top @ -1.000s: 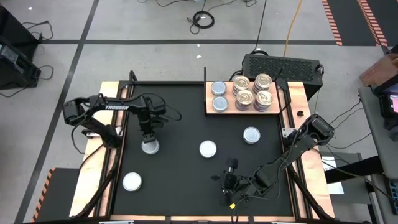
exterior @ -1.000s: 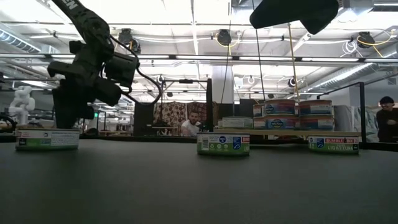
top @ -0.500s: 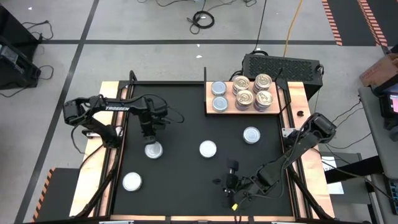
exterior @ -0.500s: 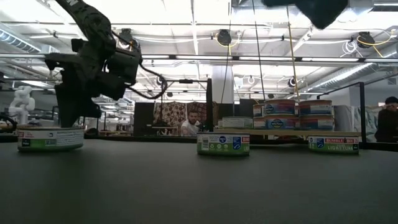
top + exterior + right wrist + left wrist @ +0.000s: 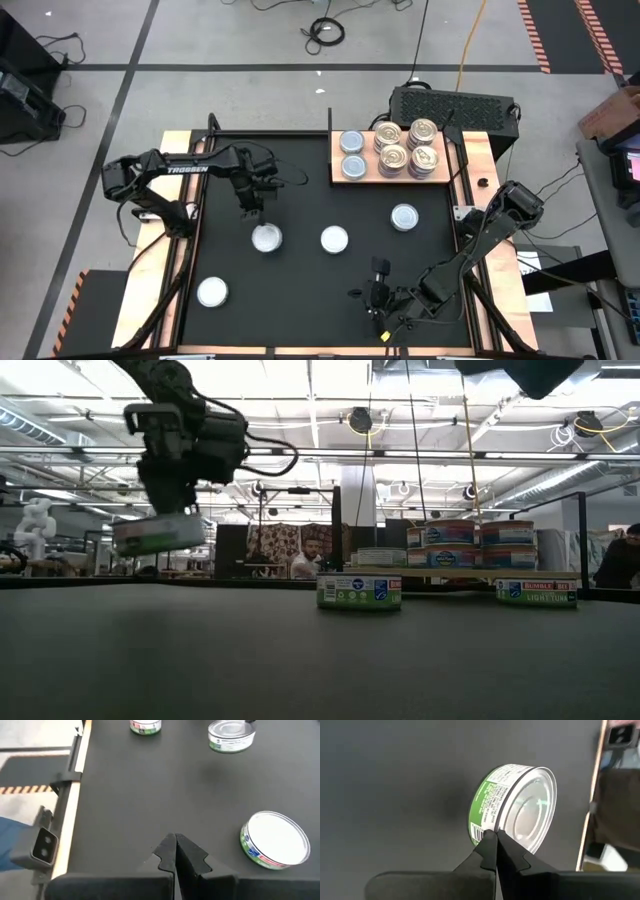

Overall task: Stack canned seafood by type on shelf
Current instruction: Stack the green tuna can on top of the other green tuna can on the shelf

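My left gripper (image 5: 252, 210) is shut on a silvery-topped, green-labelled can (image 5: 267, 237) and holds it in the air over the left part of the black mat (image 5: 300, 300); in the low view the can (image 5: 158, 532) hangs well above the mat. Three more silvery cans rest flat on the mat (image 5: 335, 238) (image 5: 405, 216) (image 5: 212, 291). The wooden shelf (image 5: 368, 176) at the far right carries two silvery cans (image 5: 352, 153) and stacks of gold-topped cans (image 5: 408, 146). Near the mat's front edge my right gripper (image 5: 378, 282) stays shut with nothing in it. My left gripper pinches the can's rim (image 5: 490, 827) between its two fingertips, at the edge where the label wall meets the silvery top. The fingers slant down from the table's far-left side. The can hangs past the fingertips, lifted clear of the mat and slightly tilted.
The mat has a raised wooden border (image 5: 180, 290) on both sides. A dark box (image 5: 450, 103) stands behind the shelf. In the right wrist view a white-topped can (image 5: 277, 840) lies to the right of the fingers. Bare mat stretches between the loose cans.
My left gripper has risen and gone toward the table's right edge, turning its wrist as it went. The can under it, which stood flat on the mat, is now lifted clear and hangs slightly tilted, farther right than before.
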Available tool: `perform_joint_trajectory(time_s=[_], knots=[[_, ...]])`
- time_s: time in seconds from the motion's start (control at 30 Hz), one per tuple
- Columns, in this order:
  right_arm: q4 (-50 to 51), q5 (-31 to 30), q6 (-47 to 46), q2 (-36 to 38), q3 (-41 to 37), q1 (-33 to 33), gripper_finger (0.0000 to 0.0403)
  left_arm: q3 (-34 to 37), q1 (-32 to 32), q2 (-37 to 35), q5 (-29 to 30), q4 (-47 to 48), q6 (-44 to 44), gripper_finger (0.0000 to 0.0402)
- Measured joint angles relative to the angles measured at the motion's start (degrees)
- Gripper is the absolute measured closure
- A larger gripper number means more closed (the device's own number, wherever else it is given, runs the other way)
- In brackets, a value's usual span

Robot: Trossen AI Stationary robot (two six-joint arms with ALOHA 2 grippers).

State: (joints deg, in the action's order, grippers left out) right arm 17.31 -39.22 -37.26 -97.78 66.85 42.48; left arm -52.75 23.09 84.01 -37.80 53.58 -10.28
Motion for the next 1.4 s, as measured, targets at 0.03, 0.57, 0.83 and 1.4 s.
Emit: perform_joint_trajectory(time_s=[0.03, 0.57, 0.83, 1.4], knots=[[0.57, 0.00, 0.02, 0.00, 0.00, 0.00, 0.0403, -0.46, 0.02, 0.00, -0.99, -0.27, 0.58, 0.0401], [7.46, 1.22, 3.78, 1.04, 0.00, -3.26, 0.0403, -20.04, 1.07, -0.04, -1.96, -2.92, 20.77, 0.0401], [13.47, 3.21, 3.89, 5.84, 0.02, -6.81, 0.0403, -22.14, 4.33, -0.04, 1.64, -16.90, 35.45, 0.0401], [30.77, 1.40, 0.57, 17.63, 0.02, -11.15, 0.0403, -39.62, 12.03, 21.20, -0.99, -39.63, 47.47, 0.0402]])
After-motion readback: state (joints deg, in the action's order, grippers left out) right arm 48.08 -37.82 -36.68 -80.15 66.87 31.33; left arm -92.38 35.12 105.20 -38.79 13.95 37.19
